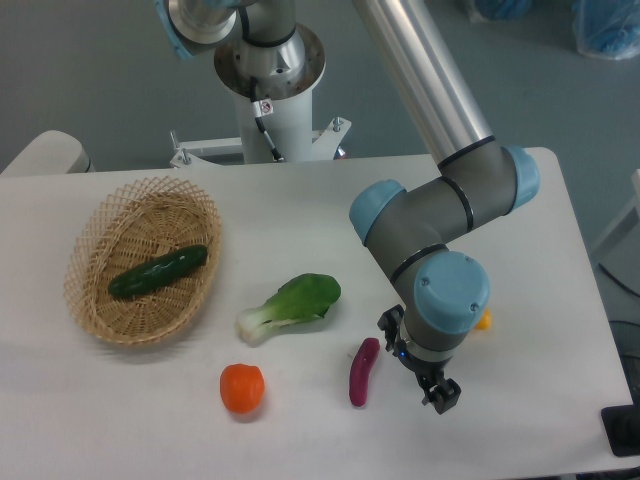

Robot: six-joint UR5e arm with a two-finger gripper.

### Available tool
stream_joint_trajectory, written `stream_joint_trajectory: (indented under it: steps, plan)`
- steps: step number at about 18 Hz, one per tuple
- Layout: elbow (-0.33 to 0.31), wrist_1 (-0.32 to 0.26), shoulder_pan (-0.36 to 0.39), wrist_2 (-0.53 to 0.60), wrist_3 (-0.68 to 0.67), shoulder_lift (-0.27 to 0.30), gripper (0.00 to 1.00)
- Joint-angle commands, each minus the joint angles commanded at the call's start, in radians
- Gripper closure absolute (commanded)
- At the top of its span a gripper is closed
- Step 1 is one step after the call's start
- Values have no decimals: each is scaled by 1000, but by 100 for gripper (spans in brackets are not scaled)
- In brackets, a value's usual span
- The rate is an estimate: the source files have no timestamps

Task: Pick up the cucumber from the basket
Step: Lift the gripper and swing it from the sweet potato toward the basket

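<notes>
Bright, even light from above; soft, short shadows sit under the vegetables and arm (440, 200), a mild sheen marks the cucumber (158, 272), and focus is slightly soft throughout

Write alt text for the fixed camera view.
A cucumber lies in a wicker basket at the left of a white table. The robot's gripper hangs far right, near an eggplant; a bok choy and an orange fruit lie between.
</notes>
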Motion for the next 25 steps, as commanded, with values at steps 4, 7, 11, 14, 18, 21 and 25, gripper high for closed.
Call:
stream_joint_trajectory:
  steps: [4,7,11,14,18,21,25]
  plan:
    - [-9,0,-6,0,-3,5,0]
    - [-15,-2,-23,-3,-31,9,0]
    - [-23,-5,-58,-26,-178,18,0]
    - [-31,-5,-92,-43,-277,26,0]
    - [-43,-5,-149,-60,-405,34,0]
    - [-58,-6,-182,-63,-422,46,0]
    - [-74,-8,-213,-84,-479,58,0]
